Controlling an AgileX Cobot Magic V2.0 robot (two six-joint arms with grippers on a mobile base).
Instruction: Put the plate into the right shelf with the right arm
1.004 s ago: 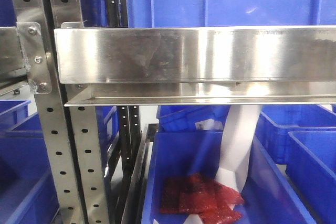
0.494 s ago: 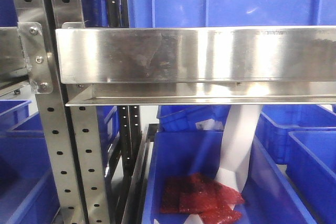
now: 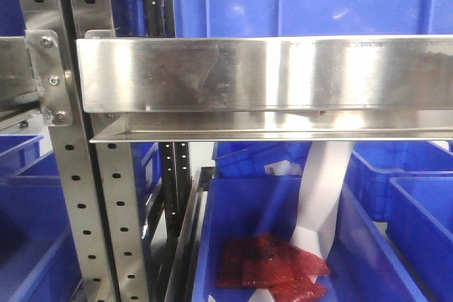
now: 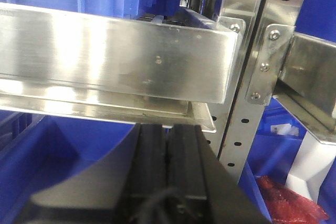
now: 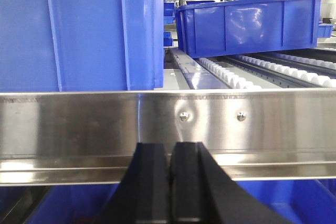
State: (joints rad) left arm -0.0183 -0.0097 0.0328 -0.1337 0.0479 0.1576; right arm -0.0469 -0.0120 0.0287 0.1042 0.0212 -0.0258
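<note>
Oddly, the plate showed in none of the three views, so where it lay could not be told. The right claw sat pressed shut with nothing between its black fingers, level with the flat front beam of the right shelf and just before it. The left claw was likewise closed and empty, below the neighbouring steel beam. Behind the right beam stood a tall blue bin and a second blue crate on white rollers. Judging from this, the plate had first to be found and gripped by its rim; it would then need to clear the beam's top edge and go in flat, into the gap between the bins
</note>
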